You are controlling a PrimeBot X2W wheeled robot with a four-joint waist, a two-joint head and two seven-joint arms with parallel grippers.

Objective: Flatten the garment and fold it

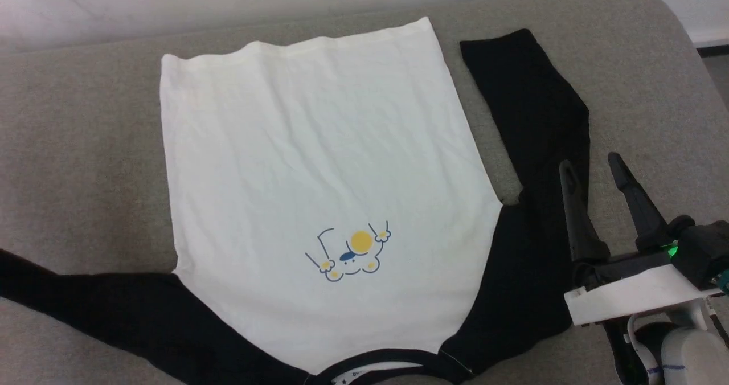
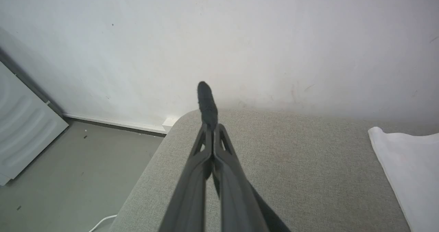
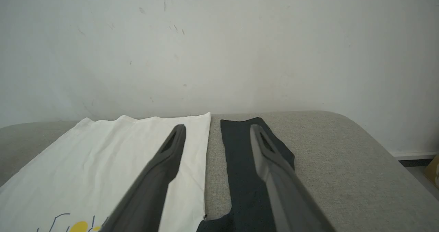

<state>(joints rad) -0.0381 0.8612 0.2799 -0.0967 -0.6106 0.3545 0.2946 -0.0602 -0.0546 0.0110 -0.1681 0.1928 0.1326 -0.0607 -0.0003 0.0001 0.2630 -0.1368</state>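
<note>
The left gripper (image 2: 206, 100) appears in its wrist view with its two dark fingers pressed together along their length. They point toward 12 o'clock over the grey upholstered cushion (image 2: 291, 163). Black cloth is pinched between them. At 8 o'clock of that view are a grey floor (image 2: 85, 163), a white ribbed panel (image 2: 24, 129) and a white cable (image 2: 103, 220), with a pale wall (image 2: 240, 36) behind. A white corner of the garment (image 2: 408, 163) shows at 4 o'clock.

In the head view the garment (image 1: 319, 146) lies spread flat on the cushion (image 1: 85, 163), print side up. Its hem (image 1: 296, 46) is toward 12 o'clock and its black neck trim (image 1: 387, 355) at 6 o'clock. The left sleeve (image 1: 114, 311) runs out toward 8 o'clock to the picture's edge. The small yellow-and-blue print (image 1: 350, 254) sits on the chest, toward 6 o'clock from the centre. The right sleeve (image 1: 541, 123) is bent back toward 1 o'clock and lies beside the white body, with a strip of cushion between them.

The right gripper (image 1: 589, 162) is at 4 o'clock, its jaws wide apart and holding nothing, one fingertip over the right sleeve and the other over the cushion. In its wrist view the fingers (image 3: 161, 166) rise toward 12 o'clock, one over the white body's edge and the other over the black sleeve.
</note>
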